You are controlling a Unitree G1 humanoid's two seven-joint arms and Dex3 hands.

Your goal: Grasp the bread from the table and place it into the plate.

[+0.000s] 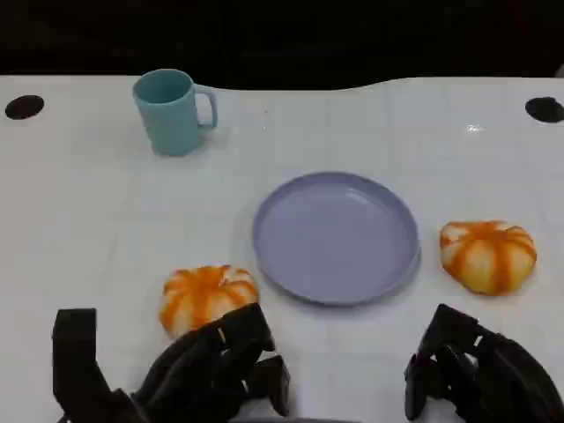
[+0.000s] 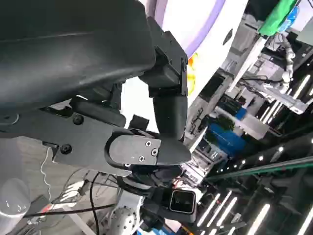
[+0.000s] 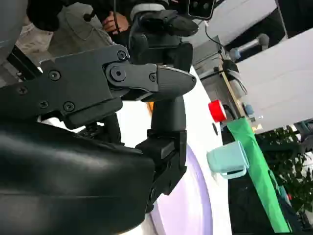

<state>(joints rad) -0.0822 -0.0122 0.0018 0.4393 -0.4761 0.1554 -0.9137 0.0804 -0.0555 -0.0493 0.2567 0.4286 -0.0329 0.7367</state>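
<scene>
Still on the table, two orange-and-white bread rolls flank the lavender plate (image 1: 336, 236): the left bread (image 1: 208, 296) sits near the plate's near-left edge, the right bread (image 1: 488, 255) just off its right rim, and neither is yet grasped. Your left hand (image 1: 216, 370) hovers directly in front of the left bread, fingers closed and holding nothing; whether the fingertips already brush the roll is hard to tell from the head view. Your right hand (image 1: 480, 374) waits low at the table's near edge, well short of the right bread, its fingers curled in with nothing between them. To do this step well, ease the left hand forward, wrap the roll from above and close gently so the soft bread is not crushed, then lift clear of the rim before crossing over. A teal mug (image 1: 173, 110) stands at the far left, well apart.
</scene>
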